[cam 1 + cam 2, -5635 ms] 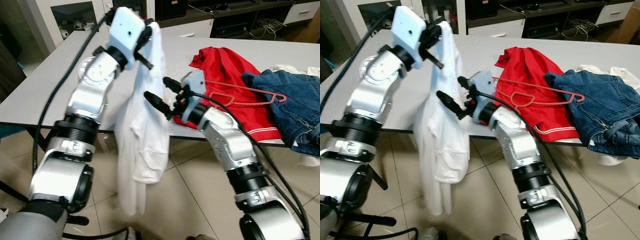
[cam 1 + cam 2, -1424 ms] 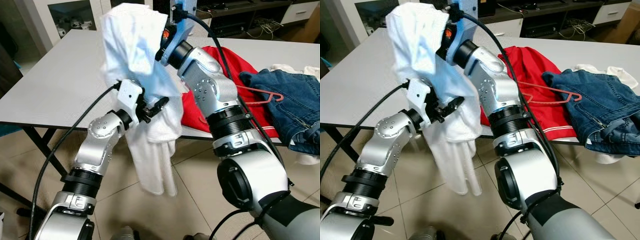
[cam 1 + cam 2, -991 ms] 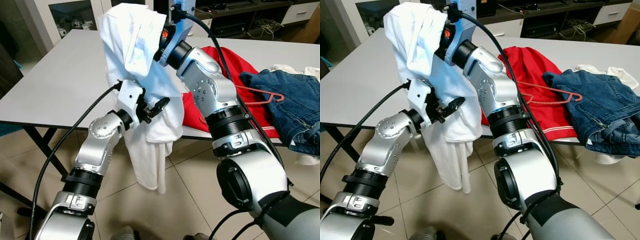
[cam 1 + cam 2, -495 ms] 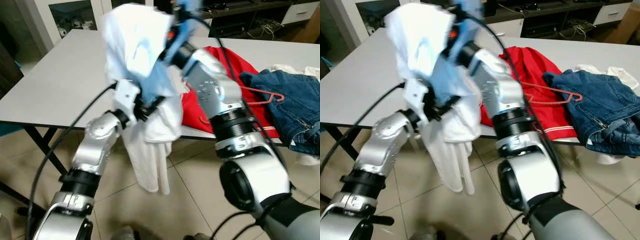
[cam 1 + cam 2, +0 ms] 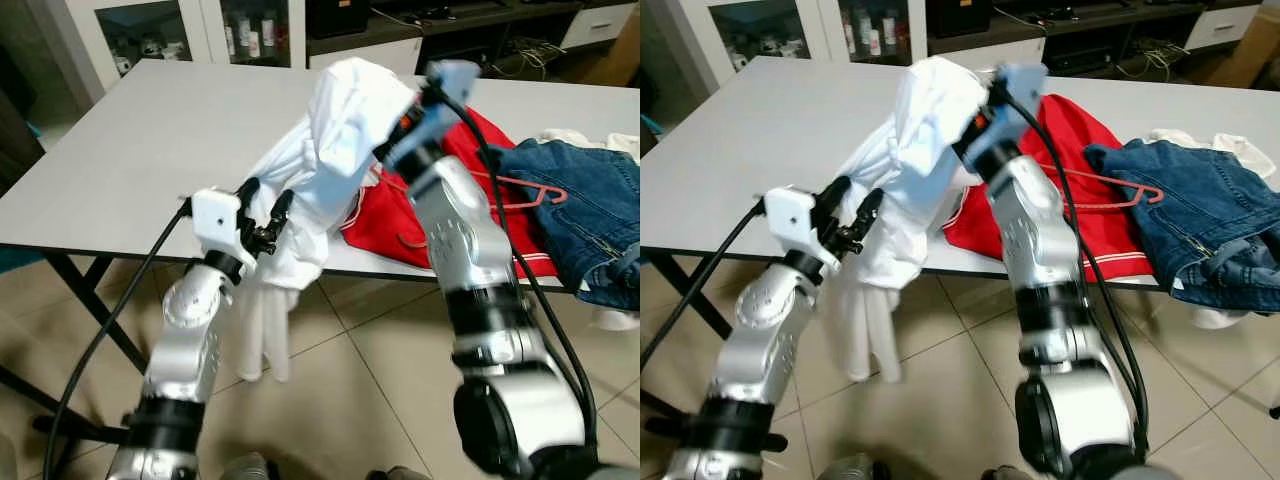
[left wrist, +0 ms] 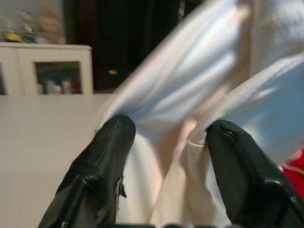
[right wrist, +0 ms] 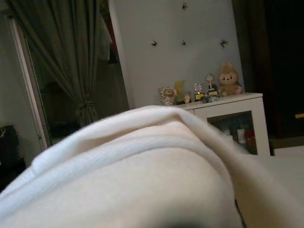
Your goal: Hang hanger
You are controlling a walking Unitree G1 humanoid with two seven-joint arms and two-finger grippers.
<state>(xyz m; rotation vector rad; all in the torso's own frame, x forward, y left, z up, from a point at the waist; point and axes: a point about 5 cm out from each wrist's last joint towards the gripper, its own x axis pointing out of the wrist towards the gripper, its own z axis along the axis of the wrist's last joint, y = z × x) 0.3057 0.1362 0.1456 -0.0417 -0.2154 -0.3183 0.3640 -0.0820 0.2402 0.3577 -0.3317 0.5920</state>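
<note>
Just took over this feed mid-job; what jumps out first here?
A white shirt is draped over the raised right pincer above the table's front edge, its tail hanging toward the floor. The left pincer is open beside that cloth. A red hanger lies on the red garment, next to jeans.

The right gripper (image 5: 395, 105), buried in the bunched white cotton shirt (image 5: 320, 170), has risen from low near the grey table (image 5: 140, 140) to high above its front edge, and the shirt now drapes partly on the tabletop. The left gripper (image 5: 262, 210), fingers spread, has slid out to the shirt's left side at the table edge. The shirt's hanging tail is shorter below the edge.
</note>
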